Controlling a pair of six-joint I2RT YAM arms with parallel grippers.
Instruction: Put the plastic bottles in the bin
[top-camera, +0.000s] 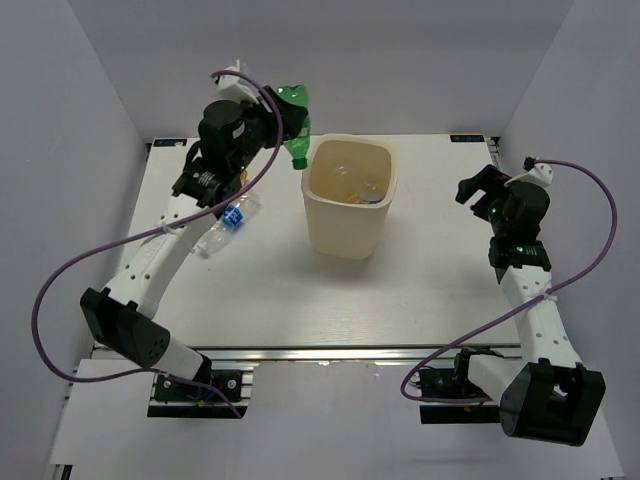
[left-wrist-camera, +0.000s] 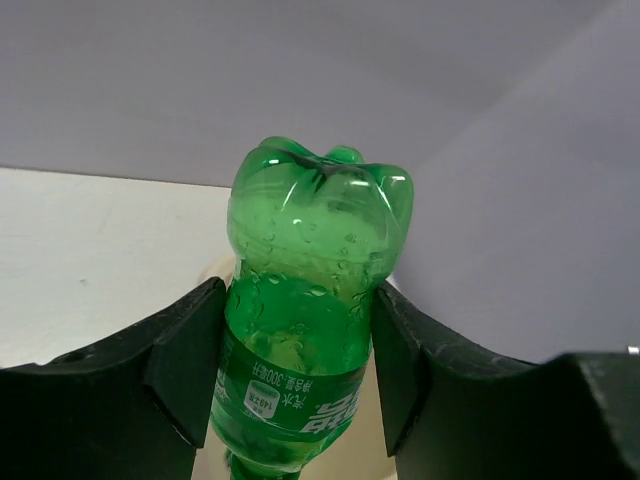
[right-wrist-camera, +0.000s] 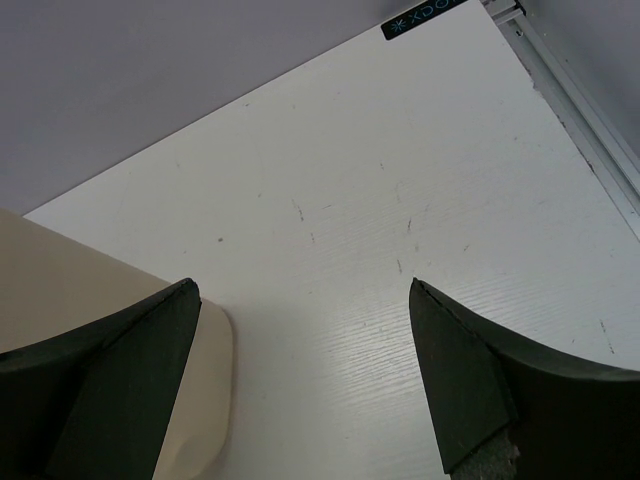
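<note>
At the left side of the desk (top-camera: 420, 275), lying flat beneath the left arm (top-camera: 160, 255): a clear bottle (top-camera: 228, 222) with a blue label, not yet collected. Just beyond and above it, clamping the green bottle (top-camera: 297, 148) in the left pincer (top-camera: 283, 120), jaws pressing on both sides of the body (base end pointing up, cap end hanging down). Holding it in the air just beside the left rim of the bin (top-camera: 345, 235), apparently not yet over the opening. Risking, on an early release, a knock against the rim and a bounce back onto the desk. Risking a slip too, with so smooth and rounded a body offering the pads little bite. Inside the bin, showing something faintly orange, too blurred to name. At the right, hanging wide open and holding nothing: the right pincer (right-wrist-camera: 302, 298), near the bin's right wall.
</note>
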